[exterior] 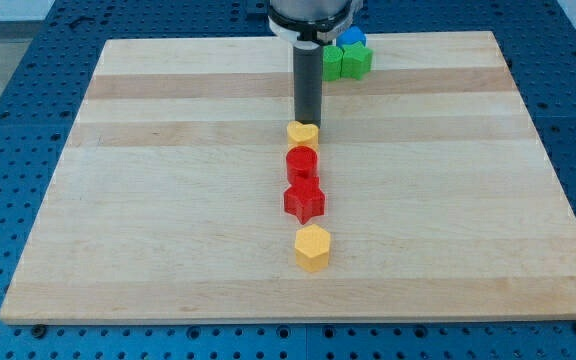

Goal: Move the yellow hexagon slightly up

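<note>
The yellow hexagon stands on the wooden board below the centre. Above it, in a near-vertical line, come a red star, a red cylinder and a small yellow heart-shaped block. My tip is at the end of the dark rod, touching or just behind the top edge of that small yellow block. The tip is well above the yellow hexagon, with both red blocks in between.
A green block, a second green block partly hidden by the rod, and a blue block cluster at the board's top edge. The arm's body hangs over the top centre. A blue pegboard table surrounds the board.
</note>
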You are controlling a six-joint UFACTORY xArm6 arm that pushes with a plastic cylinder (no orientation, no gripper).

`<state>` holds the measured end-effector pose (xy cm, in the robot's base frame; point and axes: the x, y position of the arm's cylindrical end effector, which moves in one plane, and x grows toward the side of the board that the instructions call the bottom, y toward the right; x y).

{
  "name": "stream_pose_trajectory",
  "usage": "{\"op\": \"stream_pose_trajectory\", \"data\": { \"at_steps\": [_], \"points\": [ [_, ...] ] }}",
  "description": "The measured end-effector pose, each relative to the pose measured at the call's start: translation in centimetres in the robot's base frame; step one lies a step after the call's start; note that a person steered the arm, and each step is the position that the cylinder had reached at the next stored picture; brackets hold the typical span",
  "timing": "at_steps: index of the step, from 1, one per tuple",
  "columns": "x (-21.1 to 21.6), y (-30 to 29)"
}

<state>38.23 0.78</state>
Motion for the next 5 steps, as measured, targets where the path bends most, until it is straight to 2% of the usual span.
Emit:
{"op": "stream_pose_trajectory", "data": {
  "at_steps": [2,3,4,5],
  "points": [
    [-1.5,-1.0],
    [-1.9,-5.7],
    [2.5,-9.4],
    [10.1,-9.1]
  ]
}}
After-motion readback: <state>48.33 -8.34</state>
